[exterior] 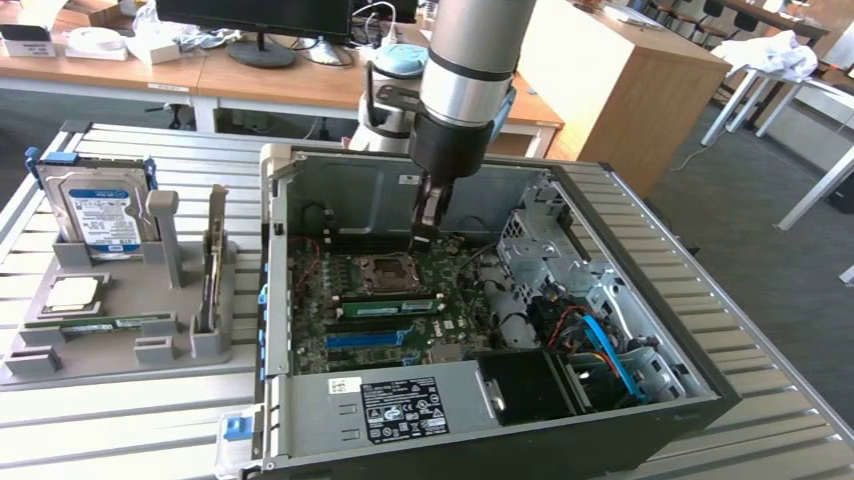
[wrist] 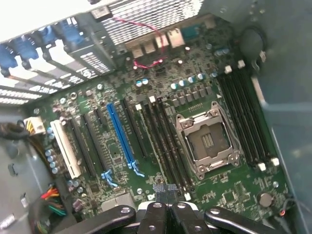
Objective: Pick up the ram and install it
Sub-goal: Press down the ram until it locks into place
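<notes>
A long green ram stick (exterior: 390, 305) lies along the memory slots of the motherboard (exterior: 350, 352), just in front of the empty processor socket (exterior: 392, 270). My gripper (exterior: 424, 236) hangs above the board near the right end of those slots. Its fingers are shut and I see nothing between them. In the wrist view the shut gripper (wrist: 165, 195) hovers over the end of the dark memory slots (wrist: 163, 139) beside the socket (wrist: 207, 141). I cannot make out the green stick from this edge-on angle.
The open computer case (exterior: 627, 215) stands on a slatted metal table. Left of it a grey rack (exterior: 114, 352) holds a silver-and-blue hard drive (exterior: 96, 215), a square processor chip (exterior: 70, 292), another green stick lying flat (exterior: 107, 323) and an upright card (exterior: 214, 268). Cables (exterior: 601, 345) crowd the case's right side.
</notes>
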`<action>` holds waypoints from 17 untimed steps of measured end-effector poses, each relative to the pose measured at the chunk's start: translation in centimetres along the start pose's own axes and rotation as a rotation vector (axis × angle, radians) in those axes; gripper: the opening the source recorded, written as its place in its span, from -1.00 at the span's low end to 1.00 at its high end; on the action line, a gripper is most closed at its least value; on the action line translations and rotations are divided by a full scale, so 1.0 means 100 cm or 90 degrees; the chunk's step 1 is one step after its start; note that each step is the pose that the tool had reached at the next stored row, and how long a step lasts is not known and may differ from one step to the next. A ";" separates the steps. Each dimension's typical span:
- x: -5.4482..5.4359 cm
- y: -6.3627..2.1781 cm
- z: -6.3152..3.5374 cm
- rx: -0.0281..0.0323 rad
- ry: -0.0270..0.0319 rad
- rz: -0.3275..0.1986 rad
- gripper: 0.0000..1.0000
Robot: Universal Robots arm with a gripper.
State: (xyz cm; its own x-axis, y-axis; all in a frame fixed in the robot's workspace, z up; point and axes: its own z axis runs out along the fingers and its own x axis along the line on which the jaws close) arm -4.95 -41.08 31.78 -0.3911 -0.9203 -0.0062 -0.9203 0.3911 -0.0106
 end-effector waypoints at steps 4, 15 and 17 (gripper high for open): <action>0.000 0.0000 0.0002 0.0003 0.0004 0.041 -0.80; 0.000 0.0000 0.0007 0.0010 0.0016 0.153 -0.80; 0.000 0.0000 0.0008 0.0011 0.0019 0.174 -0.80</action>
State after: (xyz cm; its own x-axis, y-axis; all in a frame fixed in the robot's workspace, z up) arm -4.95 -41.08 31.70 -0.6247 -0.7808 -0.0062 -0.7808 0.6247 -0.0107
